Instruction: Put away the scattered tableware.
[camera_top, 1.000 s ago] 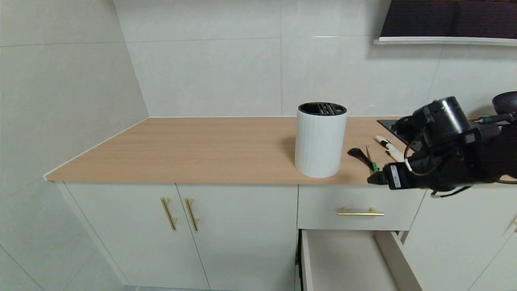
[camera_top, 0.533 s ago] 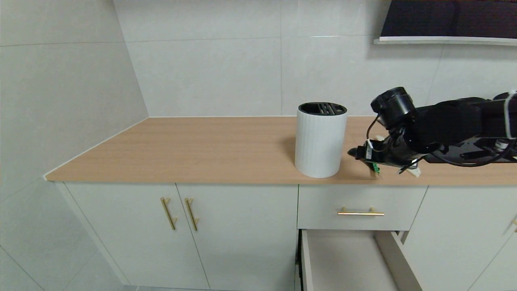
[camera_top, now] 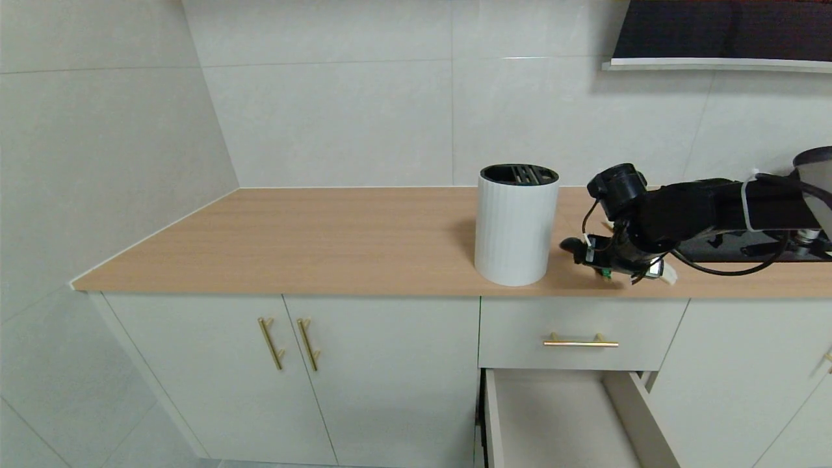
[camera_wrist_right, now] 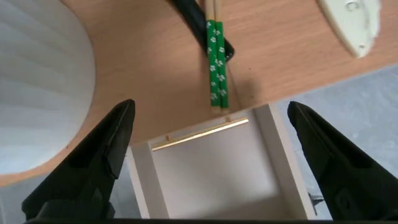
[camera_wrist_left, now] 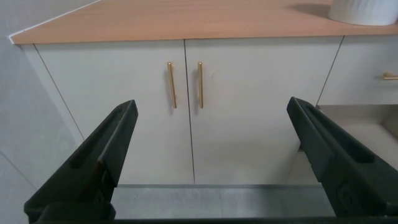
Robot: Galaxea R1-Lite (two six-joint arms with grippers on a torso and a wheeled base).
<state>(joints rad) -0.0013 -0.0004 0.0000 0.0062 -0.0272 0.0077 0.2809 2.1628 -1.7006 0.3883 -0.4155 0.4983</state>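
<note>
I see right jaws spread wide, empty, hovering over green-tipped chopsticks [camera_wrist_right: 217,81] at tabletop [camera_top: 357,240] front edge, near white holder [camera_top: 515,227]. Left jaws wide apart too, holding nothing, facing cabinet doors [camera_wrist_left: 249,112].

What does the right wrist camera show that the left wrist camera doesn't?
Right wrist: green-tipped chopsticks next to a black utensil, and a white utensil, all lying on the countertop ahead of the open right gripper. Left wrist: double cabinet doors with two gold pulls, ahead of the open left gripper. Shared: the white holder, the wooden countertop and the drawer handle.
</note>
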